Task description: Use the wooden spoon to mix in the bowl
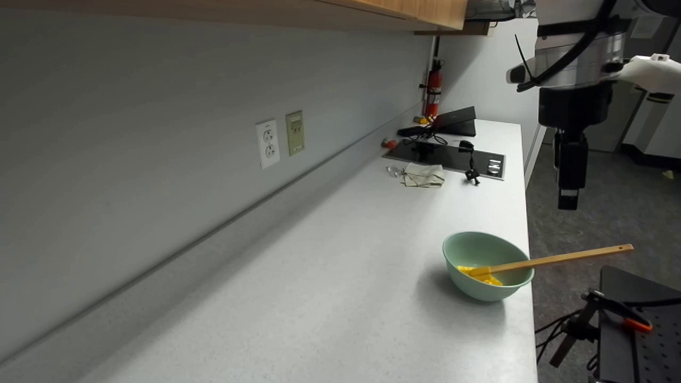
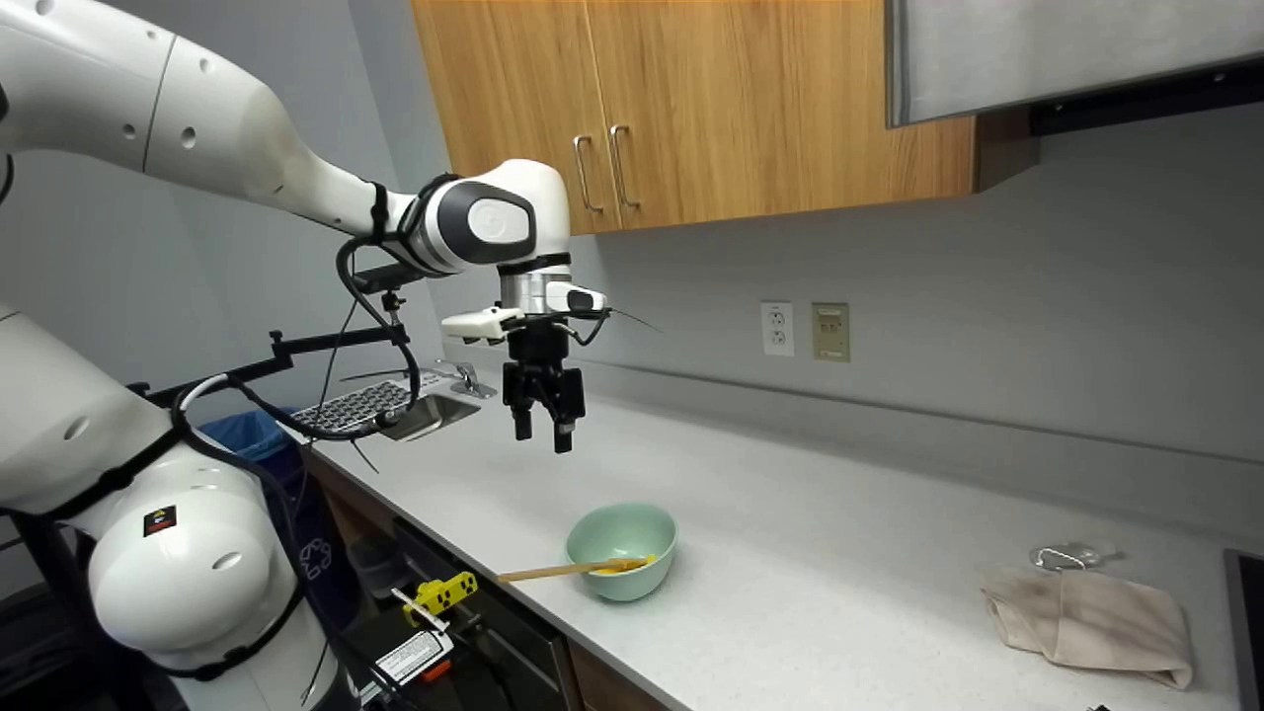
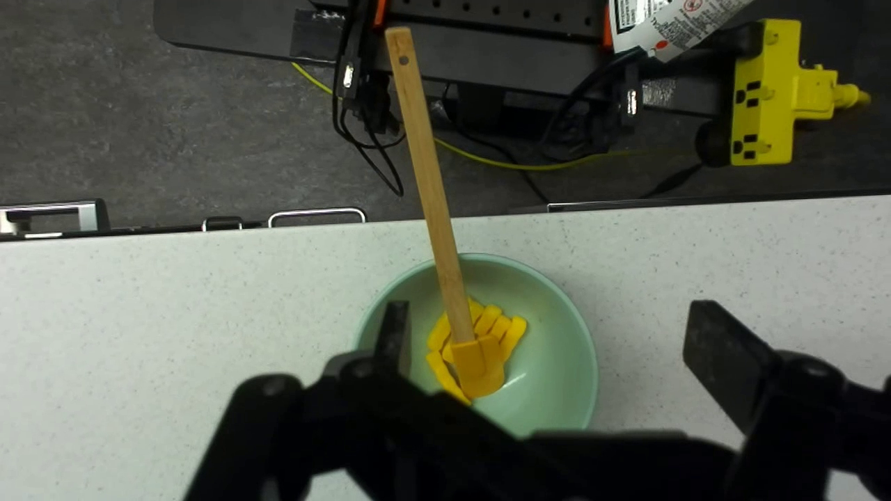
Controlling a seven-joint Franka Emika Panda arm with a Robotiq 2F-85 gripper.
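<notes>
My gripper (image 2: 543,436) spreads wide, holding nothing.
From it in wrist view, the spoon (image 3: 437,212) lies near 11 o'clock, handle (image 3: 428,174) toward 12.

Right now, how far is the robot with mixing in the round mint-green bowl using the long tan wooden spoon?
In place: the long tan wooden spoon leans in the round mint-green bowl, its yellow head among yellow pieces; whether any stirring happened cannot be told. In hand: nothing; the black two-fingered gripper hangs open higher up, apart from the spoon. Left, probably: lower, grasp the handle and mix.
</notes>
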